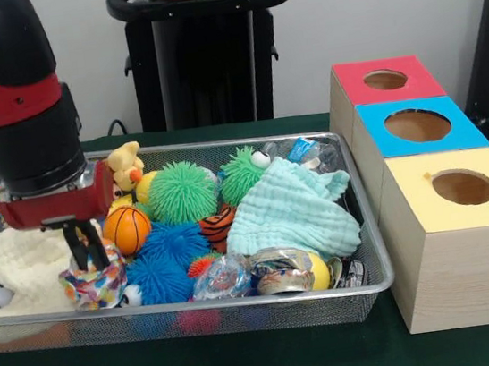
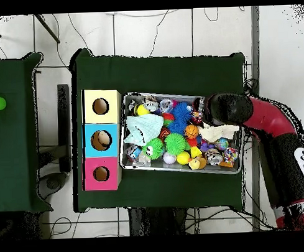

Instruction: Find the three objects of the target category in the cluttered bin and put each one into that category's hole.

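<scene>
Bright, even light; soft, slightly blurred.

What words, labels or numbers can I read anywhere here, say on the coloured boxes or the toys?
No text can be read in either view.
The yellow-topped box, blue-topped box and red-topped box: plain tops with round holes, no lettering.
The clear wrappers at the front of the cluttered bin: printed patterns, too blurred to read.
The arm's white patch: marks too small to read.

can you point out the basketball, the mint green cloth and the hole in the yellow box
basketball [image 1: 127, 228], front view, on the middle of its orange striped face
mint green cloth [image 1: 292, 213], front view, on the middle of its crinkled top surface
hole in the yellow box [image 1: 463, 187], front view, inside the round cut-out
</scene>
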### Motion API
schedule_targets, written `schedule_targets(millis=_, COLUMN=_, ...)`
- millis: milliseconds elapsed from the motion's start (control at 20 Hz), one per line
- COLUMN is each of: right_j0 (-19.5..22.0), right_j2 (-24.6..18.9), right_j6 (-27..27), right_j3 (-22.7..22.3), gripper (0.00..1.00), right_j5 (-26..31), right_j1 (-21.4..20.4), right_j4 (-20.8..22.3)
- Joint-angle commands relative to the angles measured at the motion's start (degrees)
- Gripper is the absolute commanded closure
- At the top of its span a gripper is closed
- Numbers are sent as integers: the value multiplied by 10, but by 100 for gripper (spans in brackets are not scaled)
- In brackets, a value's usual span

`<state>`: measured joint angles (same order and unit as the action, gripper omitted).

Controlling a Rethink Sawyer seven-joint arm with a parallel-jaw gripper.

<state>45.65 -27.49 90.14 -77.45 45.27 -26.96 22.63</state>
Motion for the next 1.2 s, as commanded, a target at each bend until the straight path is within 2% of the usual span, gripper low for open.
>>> schedule_targets(millis=50, right_j0=-38, right_j2=-26, right_j6=-36, right_j3=94, gripper=100, right_j5=135, right_j1=-43, right_j4=-30)
schedule_targets(millis=450, right_j0=-80, right_j2=-6, right_j6=1, right_j3=159, gripper=100, right_j5=156, right_j1=-19, right_j4=-30)
schedule_targets(millis=600, right_j0=-97, right_j2=12, right_j6=34, right_j3=134, gripper=100, right_j5=126, right_j1=-28, right_j4=-27)
schedule_targets(millis=700, right_j0=-116, right_j2=31, right_j6=74, right_j3=105, gripper=100, right_j5=97, right_j1=-39, right_j4=-22)
schedule_targets(millis=1000, right_j0=-206, right_j2=98, right_j6=222, right_j3=32, gripper=100, right_j5=40, right_j1=-86, right_j4=-28)
schedule_targets(millis=1200, right_j0=-266, right_j2=143, right_j6=294, right_j3=3, gripper=100, right_j5=33, right_j1=-118, right_j4=-48)
